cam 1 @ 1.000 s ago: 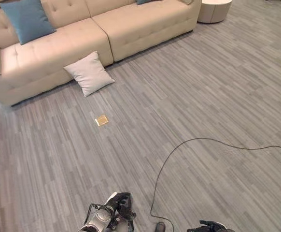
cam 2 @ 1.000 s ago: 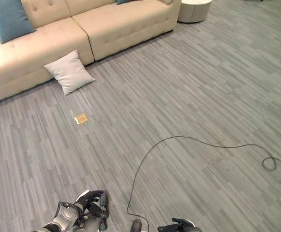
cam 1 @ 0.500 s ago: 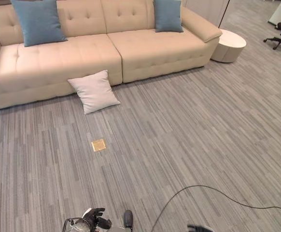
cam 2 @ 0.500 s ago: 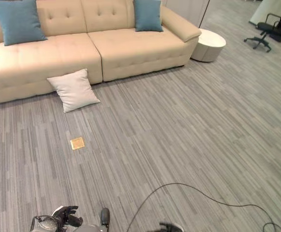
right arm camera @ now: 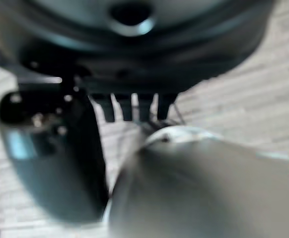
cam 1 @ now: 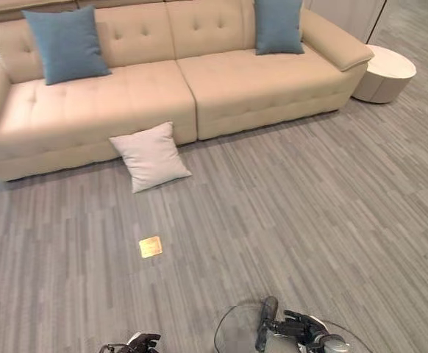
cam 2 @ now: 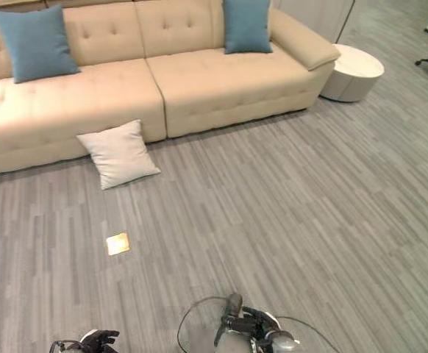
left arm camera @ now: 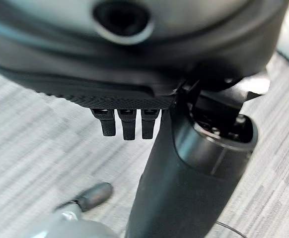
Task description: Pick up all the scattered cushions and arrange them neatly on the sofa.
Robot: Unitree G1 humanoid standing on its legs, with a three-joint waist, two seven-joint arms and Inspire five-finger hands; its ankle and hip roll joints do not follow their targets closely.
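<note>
At the far left of the beige tufted fabric sofa (cam 1: pixel 104 95), a square teal-blue cushion (cam 1: pixel 67 44) leans upright against the backrest, its lower edge resting on the left seat. Below it and a little to the right, a pale grey-white square cushion (cam 1: pixel 150 155) sits on the grey wood-patterned plank floor (cam 1: pixel 287 213), tilted with its upper edge propped against the sofa's front near the seam between the two seats (this one is off the sofa). Nearer the robot, well apart from that cushion, a small square brass-coloured floor plate (cam 1: pixel 151 246) lies flat in the planks. Further right, a second teal-blue cushion (cam 1: pixel 278 26) stands upright against the backrest beside the sofa's right armrest. Past that armrest, a low round cream-white side table (cam 1: pixel 384 73) stands on the floor just beside the sofa's end.

The left hand (cam 1: pixel 134 343) shows at the lower edge of the head views, well above the floor; its own wrist view shows its fingers (left arm camera: pixel 127 124) extended, short dark tips in a row beside the thumb, with nothing between them. The right hand (cam 1: pixel 302 328) shows at the lower edge further right (well apart from both floor cushion and sofa); its fingers (right arm camera: pixel 134 106) are likewise extended, and it holds nothing.
</note>
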